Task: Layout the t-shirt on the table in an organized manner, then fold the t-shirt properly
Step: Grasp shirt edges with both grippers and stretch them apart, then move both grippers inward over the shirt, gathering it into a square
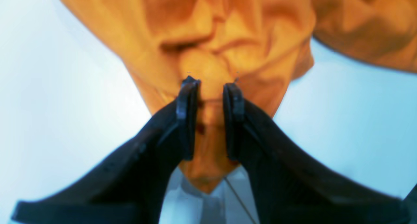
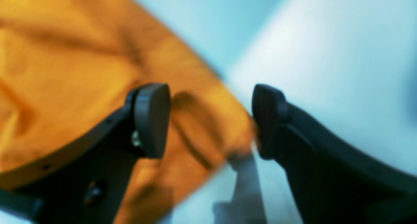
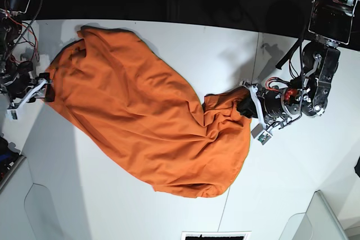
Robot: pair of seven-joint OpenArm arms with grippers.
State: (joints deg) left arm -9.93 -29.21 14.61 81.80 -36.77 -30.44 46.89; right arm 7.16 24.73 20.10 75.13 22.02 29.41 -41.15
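T-shirt (image 3: 140,122), plain orange, pinched in left claw (image 1: 210,87).

left gripper (image 1: 211,87) fingers nearly closed, pinching; right gripper (image 2: 211,119) fingers spread

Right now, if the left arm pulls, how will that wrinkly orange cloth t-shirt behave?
Likely floppy: the wrinkly orange cloth t-shirt lies in soft folds and bunches where the left gripper pinches it. It will probably drag and stretch, not slide as one piece. The right gripper is open at its edge, so that end may trail.
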